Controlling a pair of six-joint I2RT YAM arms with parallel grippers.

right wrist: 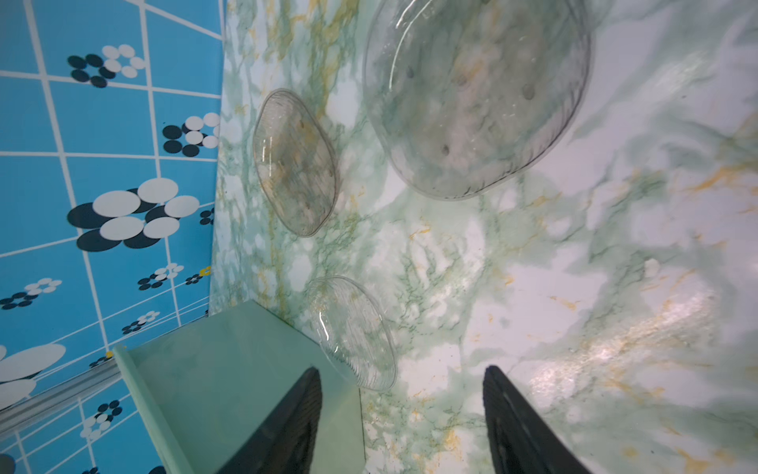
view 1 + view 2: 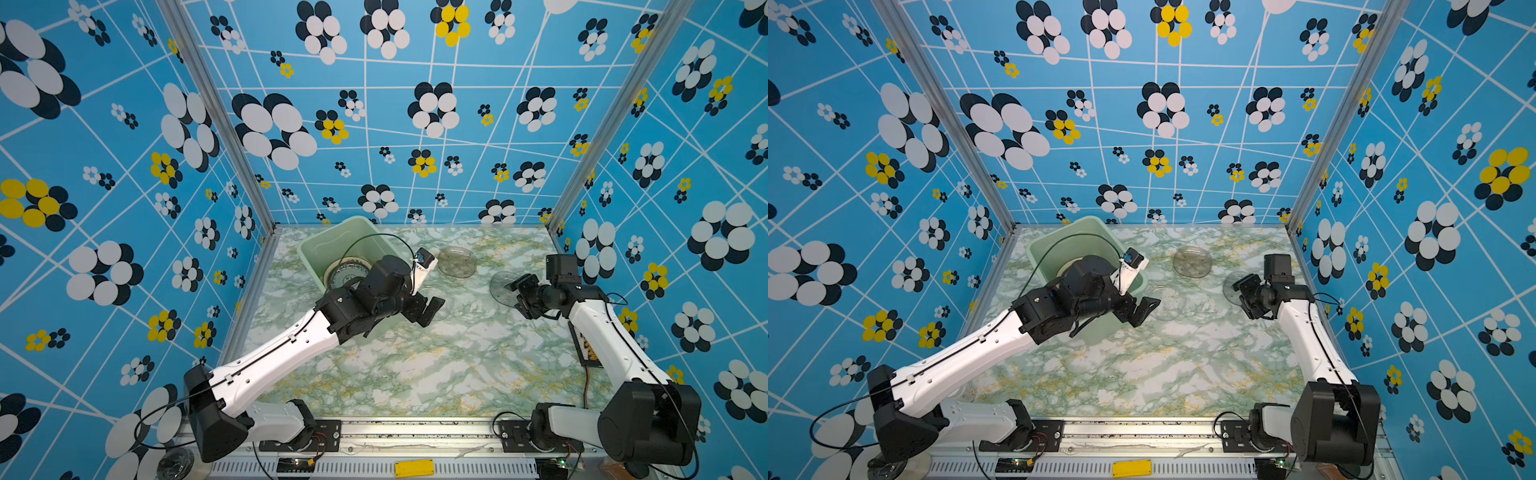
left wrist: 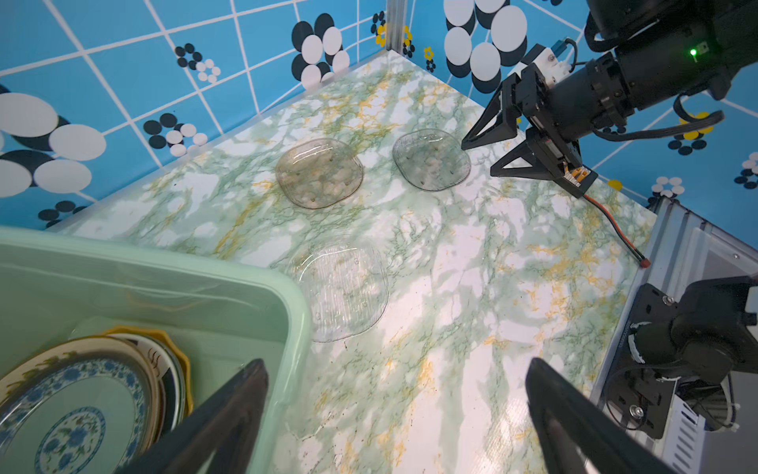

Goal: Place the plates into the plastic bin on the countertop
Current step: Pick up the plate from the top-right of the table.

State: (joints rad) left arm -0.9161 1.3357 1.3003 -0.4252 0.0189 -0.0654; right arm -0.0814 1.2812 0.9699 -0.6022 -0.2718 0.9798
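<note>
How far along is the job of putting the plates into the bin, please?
Done: a stack of plates lies in the plastic bin. In hand: nothing; the left hand is open near the bin, the right hand open beside a tinted glass plate. Left: that plate, another tinted glass plate and a clear glass plate on the countertop.
</note>
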